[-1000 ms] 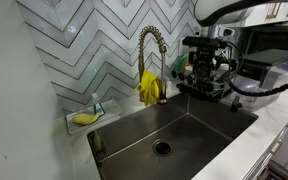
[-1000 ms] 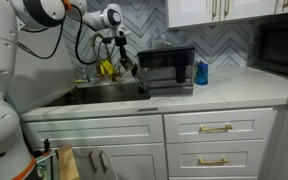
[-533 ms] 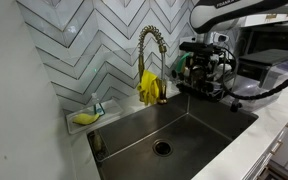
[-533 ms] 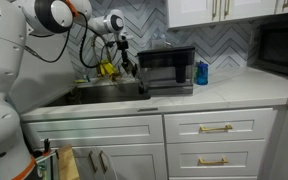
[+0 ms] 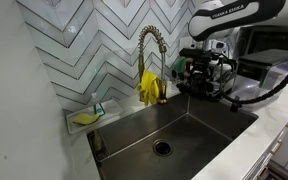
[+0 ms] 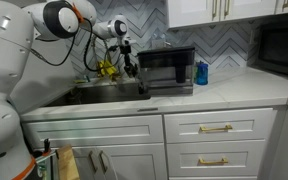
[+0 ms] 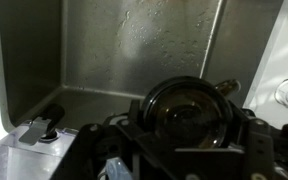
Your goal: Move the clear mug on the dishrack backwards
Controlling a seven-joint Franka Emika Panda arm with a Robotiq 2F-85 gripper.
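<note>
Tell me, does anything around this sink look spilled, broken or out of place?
Nothing stands out. The yellow gloves hang draped over the faucet, the yellow sponge lies on the corner ledge, and the steel sink shows no spill or debris.

the white arm (image 5: 234, 14) reaches across with its black claw (image 5: 201, 76) pointing down, jaw state unclear.

Gold faucet (image 5: 152, 45), yellow gloves (image 5: 150, 88) (hanging), steel sink (image 5: 184, 128)
</note>
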